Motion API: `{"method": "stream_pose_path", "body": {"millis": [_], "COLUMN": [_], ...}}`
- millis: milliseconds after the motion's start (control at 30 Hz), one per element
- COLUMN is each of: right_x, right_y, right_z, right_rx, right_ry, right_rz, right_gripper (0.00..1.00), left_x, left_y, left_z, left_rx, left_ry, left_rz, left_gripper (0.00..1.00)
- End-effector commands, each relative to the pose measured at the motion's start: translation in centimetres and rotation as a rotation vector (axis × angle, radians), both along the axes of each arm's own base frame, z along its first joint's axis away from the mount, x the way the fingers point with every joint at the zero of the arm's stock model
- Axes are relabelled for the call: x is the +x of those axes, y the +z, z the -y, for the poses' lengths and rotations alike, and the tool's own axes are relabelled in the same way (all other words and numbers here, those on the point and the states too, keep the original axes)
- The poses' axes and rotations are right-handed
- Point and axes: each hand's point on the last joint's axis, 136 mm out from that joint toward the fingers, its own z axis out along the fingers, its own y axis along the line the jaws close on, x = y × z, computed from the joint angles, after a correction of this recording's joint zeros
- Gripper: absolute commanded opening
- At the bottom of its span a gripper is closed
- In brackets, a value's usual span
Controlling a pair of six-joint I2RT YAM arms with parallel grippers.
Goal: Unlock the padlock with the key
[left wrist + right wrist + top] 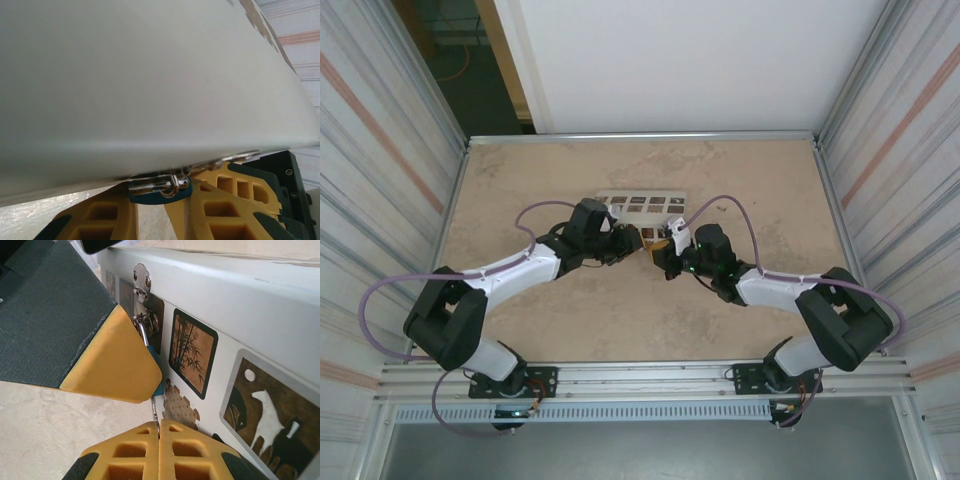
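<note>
The blue padlock hangs by its silvery shackle from a metal hasp on the front of the white box. My left gripper is shut on the padlock's body, one yellow finger covering most of it. A sliver of blue shows below that finger. The thin silvery key runs up into the padlock's underside, and my right gripper is shut on its lower end. Both grippers, left and right, meet in front of the box.
The white box with dark patterned tiles stands mid-table just behind the grippers. Metal rails and corrugated walls ring the tan table. Purple cables loop over both arms.
</note>
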Motion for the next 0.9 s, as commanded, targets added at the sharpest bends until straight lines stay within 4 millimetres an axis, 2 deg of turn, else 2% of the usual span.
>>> {"method": "stream_pose_path", "body": {"millis": [0, 100, 333, 667, 867], "right_x": [1.2, 1.7, 2.1, 2.3, 1.8], "right_y": [4.7, 4.7, 6.1, 4.6, 4.9], "right_z": [-2.1, -1.7, -1.7, 0.0, -0.3], "right_rx": [0.113, 0.107, 0.099, -0.046, -0.026], "right_ry": [0.014, -0.01, -0.008, -0.087, -0.056], "right_rz": [0.112, 0.118, 0.152, 0.234, 0.223], "right_gripper": [0.0, 0.0, 0.0, 0.0, 0.0], "left_x": [-1.8, -1.9, -2.1, -2.6, -2.7], "left_y": [2.6, 2.6, 1.7, 2.5, 2.4], "left_z": [2.3, 2.3, 2.0, 1.8, 1.8], "left_rx": [-0.113, -0.115, -0.101, -0.105, -0.106], "left_ry": [-0.107, -0.112, -0.105, -0.123, -0.124], "left_rz": [-0.009, -0.009, -0.019, -0.014, -0.019], "left_gripper": [0.15, 0.15, 0.15, 0.15, 0.15]}}
